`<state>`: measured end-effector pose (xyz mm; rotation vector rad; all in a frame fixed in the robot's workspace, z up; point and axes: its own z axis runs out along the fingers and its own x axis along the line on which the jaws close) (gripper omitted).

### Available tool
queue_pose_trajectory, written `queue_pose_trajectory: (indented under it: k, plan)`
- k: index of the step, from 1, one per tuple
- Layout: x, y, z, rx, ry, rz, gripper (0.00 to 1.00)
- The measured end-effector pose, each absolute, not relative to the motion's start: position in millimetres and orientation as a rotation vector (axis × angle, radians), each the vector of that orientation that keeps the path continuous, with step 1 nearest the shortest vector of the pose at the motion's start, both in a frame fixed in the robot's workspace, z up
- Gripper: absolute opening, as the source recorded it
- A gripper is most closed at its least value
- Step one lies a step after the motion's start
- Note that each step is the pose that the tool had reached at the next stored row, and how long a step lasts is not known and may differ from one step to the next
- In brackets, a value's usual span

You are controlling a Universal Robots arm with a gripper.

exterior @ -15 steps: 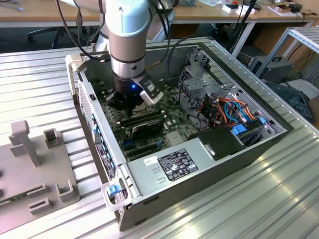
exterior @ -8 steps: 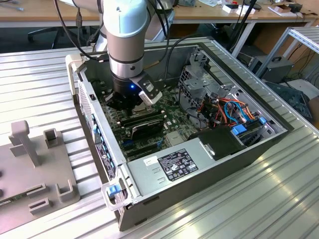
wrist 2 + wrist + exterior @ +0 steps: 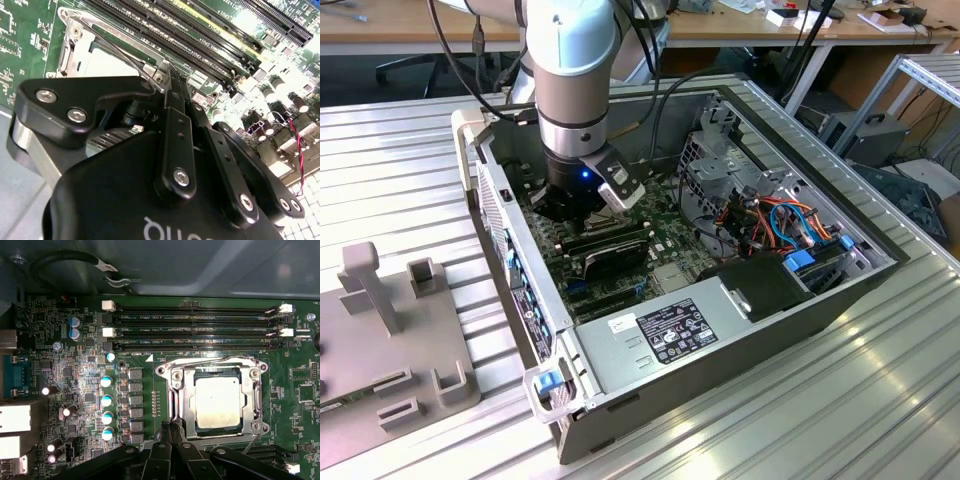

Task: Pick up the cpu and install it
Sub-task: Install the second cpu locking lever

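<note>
The cpu [image 3: 217, 400] lies flat in its socket on the green motherboard, dull silver top up, with the hinged metal socket frame [image 3: 175, 390] lying down around it. In the second wrist view the cpu [image 3: 107, 62] shows pale inside that frame. My gripper [image 3: 170, 429] is shut, its black fingertips together at the socket's edge, just beside the cpu. In the second wrist view the gripper [image 3: 173, 75] tips meet the end of the thin socket lever wire [image 3: 115, 47]; I cannot tell if the wire is pinched. In the exterior view the gripper [image 3: 570, 212] reaches down into the open computer case.
Long black memory slots [image 3: 195, 330] run beside the socket. Capacitors [image 3: 106, 407] stand on the other side. The case walls [image 3: 505, 240], power supply [image 3: 665, 330], drive cage and coloured cables [image 3: 780, 215] hem in the arm. A grey fixture [image 3: 390, 340] sits at the exterior view's left.
</note>
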<state>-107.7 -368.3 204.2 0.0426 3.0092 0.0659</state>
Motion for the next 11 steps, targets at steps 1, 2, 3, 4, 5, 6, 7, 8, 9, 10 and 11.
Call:
queue_pose_trajectory:
  k: [1,2,3,4,5,6,7,8,9,10,11]
  plan:
    - [-108,-368,204,0.043,3.009,0.066,0.11]
    - [-108,-368,206,0.043,3.009,0.065,0.11]
    - [-108,-368,209,0.043,3.009,0.065,0.11]
    - [-108,-368,213,0.043,3.009,0.065,0.11]
    - [-108,-367,218,0.043,3.009,0.064,0.11]
    - [-108,-367,224,0.043,3.009,0.064,0.11]
    - [-108,-367,229,0.043,3.009,0.064,0.11]
    - [-108,-366,233,0.043,3.009,0.064,0.11]
    - [-108,-366,238,0.044,3.009,0.063,0.11]
    - [-108,-366,241,0.044,3.009,0.063,0.11]
    - [-108,-366,243,0.044,3.009,0.063,0.11]
